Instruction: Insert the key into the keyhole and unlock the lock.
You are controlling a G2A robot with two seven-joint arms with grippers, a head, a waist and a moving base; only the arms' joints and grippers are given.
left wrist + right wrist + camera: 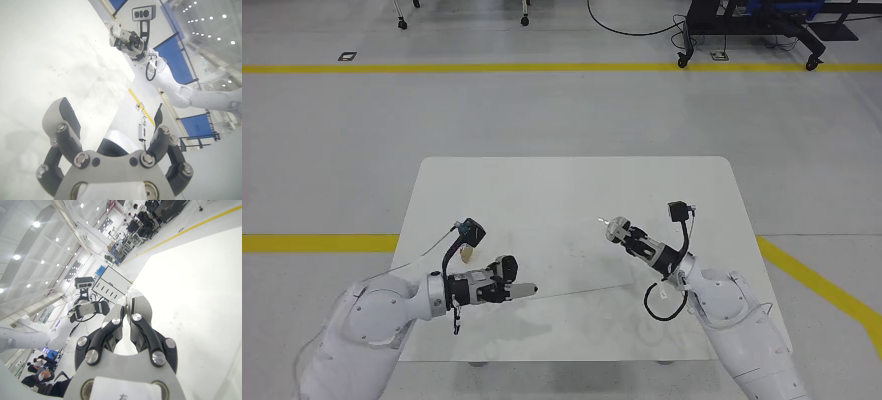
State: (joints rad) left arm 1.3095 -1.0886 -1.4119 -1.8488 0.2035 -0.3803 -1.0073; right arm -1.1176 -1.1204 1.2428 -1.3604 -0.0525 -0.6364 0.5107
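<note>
Over the near right of the table (572,180), the right gripper (127,298) pinches shut on a thin sliver, seemingly the key (602,219). At near left, the left gripper (112,107) hangs spread wide and empty. Insertion has not begun. A small tan thing (467,254) beside the left wrist may be the lock, so the next move calls for steadying it, with nothing lying between.

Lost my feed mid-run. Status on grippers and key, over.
Left gripper open, holding nothing. Right gripper shut on small thin piece, possibly the key. Both above white table, well apart.
</note>
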